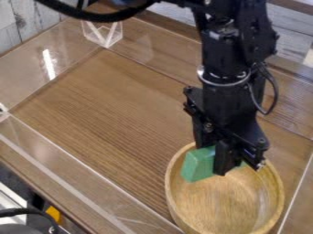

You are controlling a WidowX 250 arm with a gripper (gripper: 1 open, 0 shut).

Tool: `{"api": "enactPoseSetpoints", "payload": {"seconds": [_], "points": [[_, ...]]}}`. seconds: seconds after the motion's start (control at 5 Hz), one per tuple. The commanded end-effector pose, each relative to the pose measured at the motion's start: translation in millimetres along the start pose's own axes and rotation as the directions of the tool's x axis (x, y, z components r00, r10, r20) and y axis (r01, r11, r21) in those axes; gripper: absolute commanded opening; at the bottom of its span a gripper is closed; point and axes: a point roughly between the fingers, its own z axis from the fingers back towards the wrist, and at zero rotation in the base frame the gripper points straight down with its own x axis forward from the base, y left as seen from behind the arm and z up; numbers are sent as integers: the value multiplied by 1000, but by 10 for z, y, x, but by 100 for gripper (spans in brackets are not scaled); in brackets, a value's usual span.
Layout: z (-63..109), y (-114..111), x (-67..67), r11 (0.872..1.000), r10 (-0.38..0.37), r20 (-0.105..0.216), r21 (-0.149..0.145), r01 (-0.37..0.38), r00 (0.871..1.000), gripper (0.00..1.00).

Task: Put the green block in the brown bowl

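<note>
Green and matte, the block [197,165] hangs tilted in the air above the bowl [272,212], over the bowl's left half and inside the line of its rim, with a clear gap between its lower corner and the wood below. The claw [221,161] is clamped on the block, pinching it a little right of its middle, so most of the green sticks out to the left, away from the arm.

As a thing to handle it looks easy: small, stiff, probably light (a plain slab with no soft or breakable parts that I can see). The matte faces should give the claw's pads decent friction, though flat smooth sides can still pivot when held off-centre, and the tilt here suggests it may have swung a little in the grip. A hold across the two broad faces near the middle would be steadier than this off-centre grip; for a short drop it likely does not matter.

The bowl is light-brown wood with visible grain and a thick rim, shallow and far wider than the block, so it should catch the block wherever it lands. It sits at the near right corner of the wood-grained desk [110,96]. Far from the bowl, at the desk's back edge, stands a small clear stand [102,33].
</note>
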Motion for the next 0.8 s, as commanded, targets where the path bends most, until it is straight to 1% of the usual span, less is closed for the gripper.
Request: {"api": "enactPoseSetpoints", "payload": {"seconds": [0.0,0.4,0.6], "points": [[82,-34,125,1000,-3,62,-10,3,998,0],[-6,50,164,999,21,49,-29,-19,999,0],[-173,-53,181,999,-19,37,-44,21,999,0]]}}
